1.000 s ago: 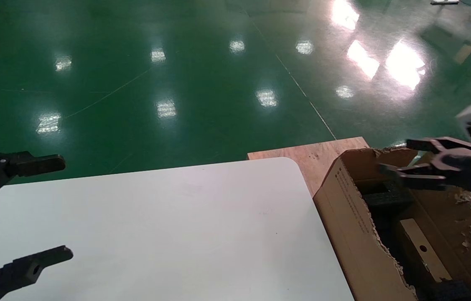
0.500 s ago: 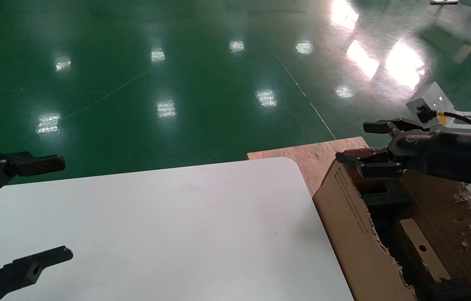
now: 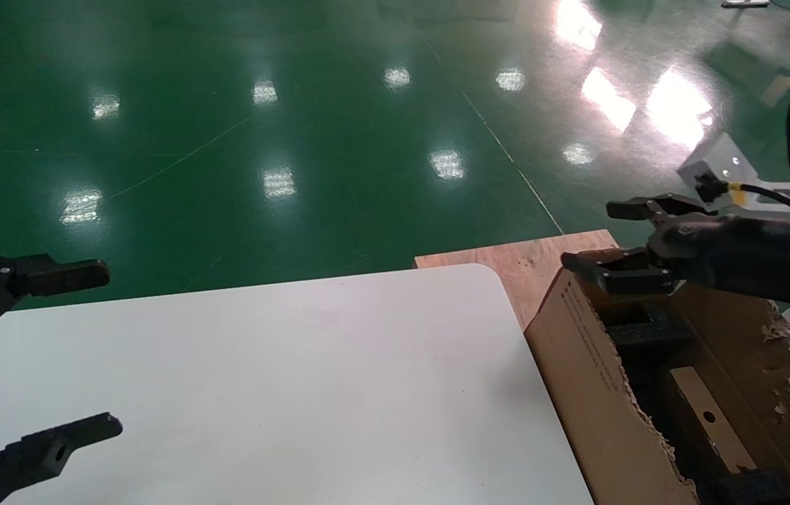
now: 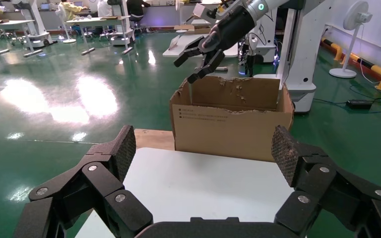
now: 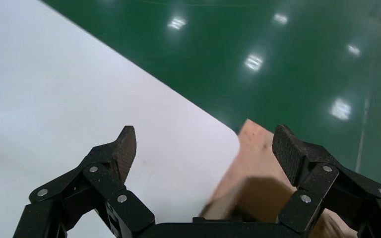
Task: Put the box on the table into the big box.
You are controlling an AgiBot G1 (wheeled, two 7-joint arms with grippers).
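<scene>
The box [image 3: 706, 419] lies inside the big box [image 3: 591, 365], a pale strip with a round hole between black foam pieces. My right gripper [image 3: 617, 240] is open and empty, and hovers over the big box's far corner nearest the table [image 3: 261, 365]. In the right wrist view the gripper [image 5: 206, 144] looks down on the table [image 5: 54, 99] and the carton corner [image 5: 273, 198]. My left gripper [image 3: 86, 354] is open and empty over the table's left side. The left wrist view shows the left gripper [image 4: 203, 148], the big box [image 4: 230, 121] and my right gripper [image 4: 198, 54] above it.
A brown plywood board [image 3: 521, 256] lies under the big box beyond the table's rounded corner, and shows in the right wrist view [image 5: 258, 148]. Green glossy floor surrounds the table. Torn cardboard scraps lie on the carton's right flap [image 3: 787, 365].
My right gripper has moved left and slightly up, from over the carton's inside to above its far corner, still open. The left arm has not moved.
</scene>
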